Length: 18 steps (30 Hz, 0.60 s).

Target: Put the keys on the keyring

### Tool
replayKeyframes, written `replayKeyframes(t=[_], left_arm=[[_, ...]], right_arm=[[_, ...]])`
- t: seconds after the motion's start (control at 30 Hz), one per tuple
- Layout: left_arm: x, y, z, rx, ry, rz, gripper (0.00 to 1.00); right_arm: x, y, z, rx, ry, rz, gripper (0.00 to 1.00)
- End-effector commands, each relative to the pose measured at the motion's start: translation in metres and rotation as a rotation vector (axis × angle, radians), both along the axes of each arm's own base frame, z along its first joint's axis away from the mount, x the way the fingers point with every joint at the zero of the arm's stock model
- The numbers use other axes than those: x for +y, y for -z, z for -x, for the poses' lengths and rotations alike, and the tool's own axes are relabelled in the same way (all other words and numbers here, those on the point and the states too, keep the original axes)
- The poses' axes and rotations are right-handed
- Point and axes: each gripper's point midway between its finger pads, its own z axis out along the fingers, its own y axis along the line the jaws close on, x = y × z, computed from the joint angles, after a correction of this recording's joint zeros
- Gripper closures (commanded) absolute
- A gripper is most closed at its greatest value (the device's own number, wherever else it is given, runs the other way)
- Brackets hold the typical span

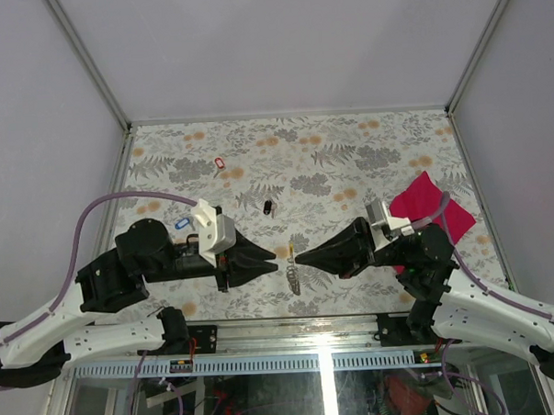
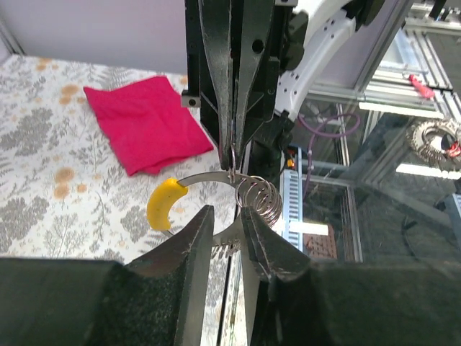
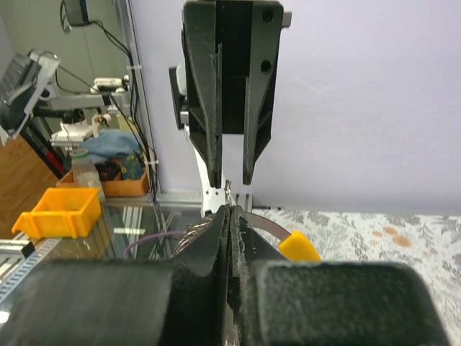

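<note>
Left hand [image 1: 275,257] parted, right hand [image 1: 298,258] pinched tight.

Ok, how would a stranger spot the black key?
On the floral table, find the keyring in the right gripper, front centre. Just beyond lies the black key, the only dark one; the red key and blue key lie farther left.

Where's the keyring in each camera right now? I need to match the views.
Top external: keyring, low centre, between left fingers and right fingers.
Left wrist: keyring, centre, above left fingers.
Right wrist: keyring, lower centre, beside right fingers.
Shared landmark: its yellow piece, in both wrist views.
</note>
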Motion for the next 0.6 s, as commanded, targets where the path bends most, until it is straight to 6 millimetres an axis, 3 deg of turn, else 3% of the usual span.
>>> replayKeyframes(t=[0.0,0.2,0.57], left_arm=[[-0.007,-0.041,-0.002,-0.046,-0.004,0.182,0.77],[-0.013,-0.049,0.0,-0.072,0.02,0.225,0.76],[-0.021,-0.039,0.003,-0.061,0.054,0.195,0.76]], right_arm=[[-0.012,-0.046,0.008,-0.046,-0.011,-0.182,1.0],[-0.01,-0.051,0.008,-0.057,-0.018,-0.187,1.0],[-0.01,-0.052,0.006,-0.078,-0.003,-0.174,1.0]])
